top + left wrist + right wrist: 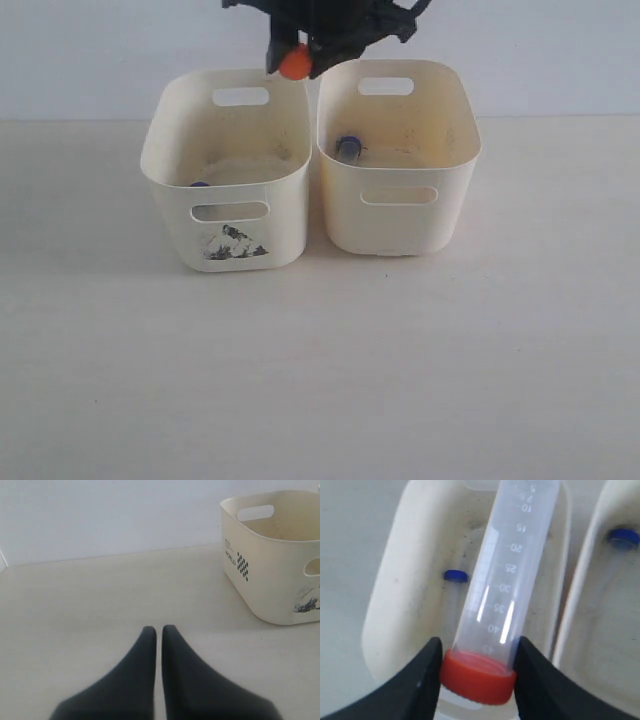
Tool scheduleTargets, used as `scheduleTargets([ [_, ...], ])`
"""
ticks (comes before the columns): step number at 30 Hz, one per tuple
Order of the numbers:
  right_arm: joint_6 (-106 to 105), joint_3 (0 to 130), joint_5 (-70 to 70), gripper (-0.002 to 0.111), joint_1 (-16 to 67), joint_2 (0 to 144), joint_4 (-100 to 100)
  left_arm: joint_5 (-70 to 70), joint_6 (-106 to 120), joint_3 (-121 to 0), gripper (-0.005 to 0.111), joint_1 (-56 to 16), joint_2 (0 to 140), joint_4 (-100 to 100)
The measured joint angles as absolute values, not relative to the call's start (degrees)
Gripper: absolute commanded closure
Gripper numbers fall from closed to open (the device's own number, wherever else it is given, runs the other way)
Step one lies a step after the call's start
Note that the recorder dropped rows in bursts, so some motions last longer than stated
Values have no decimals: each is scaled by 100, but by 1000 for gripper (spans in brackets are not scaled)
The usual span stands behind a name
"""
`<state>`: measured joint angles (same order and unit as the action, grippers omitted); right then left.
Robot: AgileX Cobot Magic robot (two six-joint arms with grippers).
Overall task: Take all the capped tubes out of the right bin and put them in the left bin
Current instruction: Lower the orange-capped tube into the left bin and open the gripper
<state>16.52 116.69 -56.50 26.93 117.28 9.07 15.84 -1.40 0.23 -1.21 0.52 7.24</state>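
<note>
Left bin (285, 215) and right bin (400, 225) side by side on table (320, 380). Right gripper (477, 672) over left bin's rear corner, clamped on orange-capped tube (510, 580) at cap. Left gripper (159, 632) pressed together, empty. Blue-capped tube (199, 184) in left bin, second blue-capped tube (348, 146) in right bin.

A lab-like bench: a graduated tube (512, 575), a printed bin (285, 220) and plain bin (400, 225) on a pale table (320, 380), blank wall (90, 50).
</note>
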Motion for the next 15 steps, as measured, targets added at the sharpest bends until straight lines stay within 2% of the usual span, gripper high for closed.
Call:
scheduleTargets([
  [6,1563,11665,-5422,105,3179,12337,989,1584,-140,23,102,-121,52,724],
  [7,1539,11655,-5516,100,3193,12482,1070,1584,-140,23,102,-121,52,724],
  [8,1520,11643,-5555,87,3193,12546,1113,1584,-140,23,102,-121,52,724],
  [12,1402,11643,-5506,52,3193,12628,1309,1584,-140,23,102,-121,52,724],
  [13,1391,11643,-5494,46,3193,12628,1371,1584,-140,23,102,-121,52,724],
  [15,1391,11643,-5479,44,3193,12628,1435,1584,-140,23,102,-121,52,724],
])
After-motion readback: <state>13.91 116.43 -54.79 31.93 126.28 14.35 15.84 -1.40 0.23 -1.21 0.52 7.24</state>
